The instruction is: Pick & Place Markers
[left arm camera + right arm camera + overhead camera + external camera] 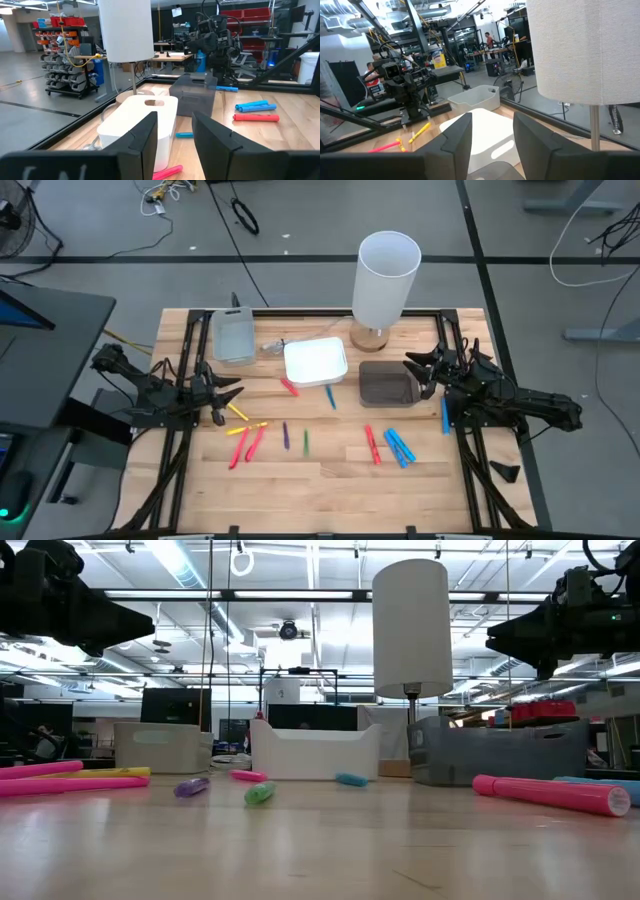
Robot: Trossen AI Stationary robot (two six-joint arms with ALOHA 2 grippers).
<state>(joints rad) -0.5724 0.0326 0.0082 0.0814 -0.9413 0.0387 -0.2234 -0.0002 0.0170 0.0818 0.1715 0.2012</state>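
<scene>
**Both arms raised at the table's sides, markers loose on the wood**

You have the wooden table (330, 470) in front of you, with a white lamp (384, 280) standing at its far edge. Your left arm sits at the left side, your right arm at the right, both held above the surface. Three trays line up across the far half: a grey tray (232, 335) on the left, a white tray (315, 361) in the middle, a dark tray (385, 382) on the right.

Your left gripper (226, 393) hangs over the wood near the yellow marker (238, 411), its jaws apart with nothing between them. Your right gripper (419, 370) hovers at the dark tray's right edge, jaws likewise apart and empty.

The markers (300, 435) all lie on the table, none in a tray: pink ones (247, 444) at the left, purple and green in the middle, a red one (372, 444) and blue ones (398, 448) at the right, one blue marker (445, 416) beside the right arm
</scene>
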